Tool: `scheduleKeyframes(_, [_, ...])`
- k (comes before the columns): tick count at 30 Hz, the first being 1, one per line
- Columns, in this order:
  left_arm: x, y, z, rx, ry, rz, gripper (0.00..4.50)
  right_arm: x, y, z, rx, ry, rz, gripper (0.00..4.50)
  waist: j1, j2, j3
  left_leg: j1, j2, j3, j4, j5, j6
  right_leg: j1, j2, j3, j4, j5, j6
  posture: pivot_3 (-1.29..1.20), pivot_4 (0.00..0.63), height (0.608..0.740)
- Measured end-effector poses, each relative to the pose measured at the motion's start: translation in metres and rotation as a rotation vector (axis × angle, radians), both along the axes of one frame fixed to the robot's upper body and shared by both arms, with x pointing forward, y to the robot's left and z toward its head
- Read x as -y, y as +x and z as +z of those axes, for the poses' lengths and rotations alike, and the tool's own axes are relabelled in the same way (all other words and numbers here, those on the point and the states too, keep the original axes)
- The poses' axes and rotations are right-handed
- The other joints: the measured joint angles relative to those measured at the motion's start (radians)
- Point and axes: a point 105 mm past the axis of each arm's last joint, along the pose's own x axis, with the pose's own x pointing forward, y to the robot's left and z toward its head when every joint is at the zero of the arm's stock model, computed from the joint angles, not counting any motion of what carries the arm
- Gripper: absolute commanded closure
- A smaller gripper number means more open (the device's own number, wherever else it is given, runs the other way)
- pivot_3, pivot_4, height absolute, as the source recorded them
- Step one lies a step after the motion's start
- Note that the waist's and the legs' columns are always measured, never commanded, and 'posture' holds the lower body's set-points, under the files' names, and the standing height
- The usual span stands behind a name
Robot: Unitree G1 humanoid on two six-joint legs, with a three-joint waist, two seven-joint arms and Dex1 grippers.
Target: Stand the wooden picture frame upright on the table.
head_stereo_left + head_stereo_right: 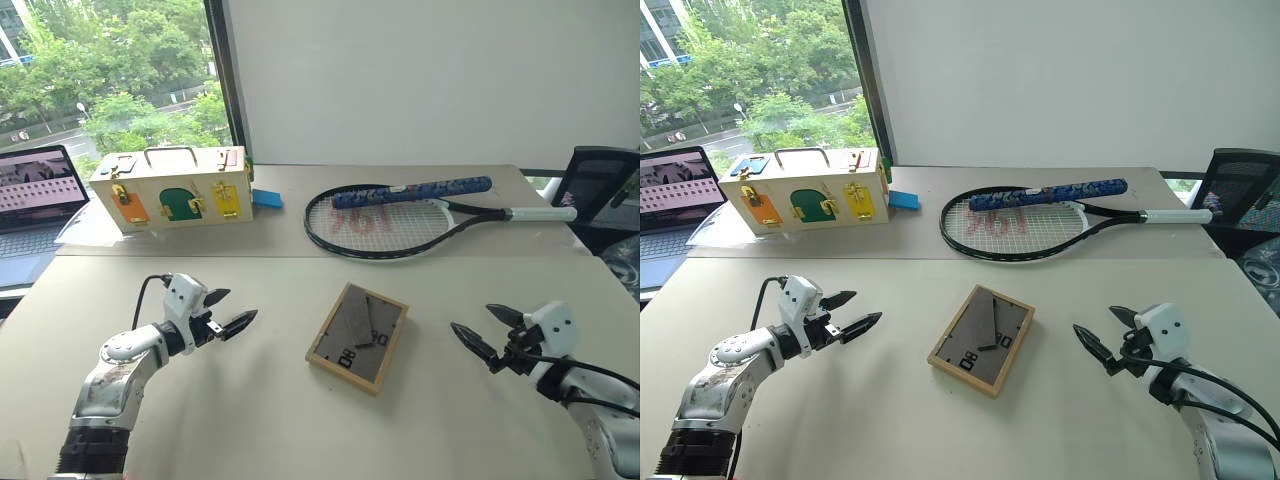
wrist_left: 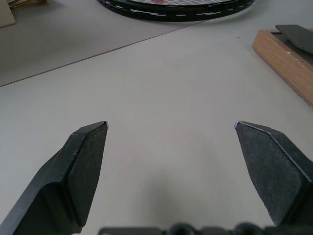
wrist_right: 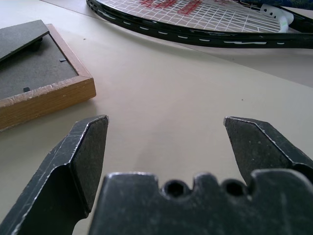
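The beige table (image 1: pixel 250 420) is spreading across nearly the whole scene, with a seam running across it beyond the middle. On its far half a black tennis racket (image 1: pixel 400 222) with red-marked strings and a white grip is lying flat, and a blue patterned tube (image 1: pixel 412 192) is resting across the racket's head. Further to the left on that far half, a cream wooden box (image 1: pixel 172 190) with coloured doors, brass latches and a wire handle is standing, with a small blue block (image 1: pixel 266 198) lying just beside its right end. An open laptop (image 1: pixel 35 190) is sitting at the far left, beyond the table's edge.

The wooden picture frame (image 1: pixel 357 336) is lying flat on the near half of the table, dark back panel facing up with its stand folded against it and black marks showing, roughly midway between the two arms and touched by neither.

The left gripper (image 1: pixel 228 312) is hovering left of the frame with its black fingers spread wide and nothing between them. The right gripper (image 1: pixel 488 332) is hovering right of the frame, its fingers likewise spread and empty, pointing toward the frame.
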Motion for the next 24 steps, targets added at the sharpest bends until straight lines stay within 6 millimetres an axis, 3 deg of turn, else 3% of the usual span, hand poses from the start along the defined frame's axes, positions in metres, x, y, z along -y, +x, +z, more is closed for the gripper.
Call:
scheduleKeyframes(3, [0.004,-0.003,0.003,-0.039,-0.007,-0.074,0.0,-0.005,-0.003,0.004,-0.059,-0.025,0.066,0.11,0.0,0.003,0.003,-0.002,0.0,0.0,0.001,0.0,0.0,-0.001,0.0,0.0,0.001,0.0,0.0,0.0,0.15,0.722])
scheduleKeyframes(5, [0.011,-0.004,0.03,-0.04,-0.003,-0.21,0.0,-0.017,-0.008,0.032,-0.099,-0.144,0.206,0.11,0.0,0.005,0.009,-0.003,0.0,0.0,0.001,0.004,-0.001,-0.003,0.0,0.0,0.002,0.001,0.002,0.0,0.15,0.722])
scheduleKeyframes(7, [0.025,-0.003,0.064,0.027,0.007,-0.323,0.56,-0.034,-0.012,0.06,-0.068,-0.24,0.306,0.64,0.001,0.004,0.008,-0.001,0.001,0.0,0.0,0.004,-0.001,-0.001,0.001,0.0,0.001,0.001,0.003,0.0,0.15,0.722])
scheduleKeyframes(9, [0.042,-0.007,0.082,0.064,0.012,-0.434,1.22,-0.048,-0.02,0.066,-0.089,-0.255,0.371,1.27,0.003,0.001,0.007,0.0,0.001,0.0,0.0,0.003,-0.001,0.002,0.001,-0.001,-0.002,0.0,0.003,0.0,0.15,0.722])
scheduleKeyframes(13, [0.06,-0.007,0.065,-0.019,0.051,-0.535,2.68,-0.051,-0.03,0.039,-0.238,-0.263,0.382,2.65,0.003,0.0,0.008,-0.004,0.0,0.001,0.0,0.003,-0.001,0.0,0.0,-0.001,-0.003,0.001,0.002,0.0,0.15,0.722])
scheduleKeyframes(18, [0.081,0.005,0.039,-0.057,0.238,-0.582,4.48,-0.047,-0.016,0.017,-0.264,-0.341,0.293,4.4,0.0,-0.002,0.008,-0.003,0.0,0.001,0.001,0.004,-0.001,-0.001,0.0,-0.001,-0.001,0.001,0.003,0.0,0.15,0.722])
scheduleKeyframes(24, [0.096,0.014,-0.007,-0.151,0.361,-0.552,4.5,-0.047,0.006,-0.006,-0.284,-0.352,0.228,4.46,-0.004,-0.002,0.009,-0.005,0.001,0.001,0.001,0.004,-0.001,-0.004,0.0,0.0,0.0,0.001,0.003,0.0,0.15,0.722])
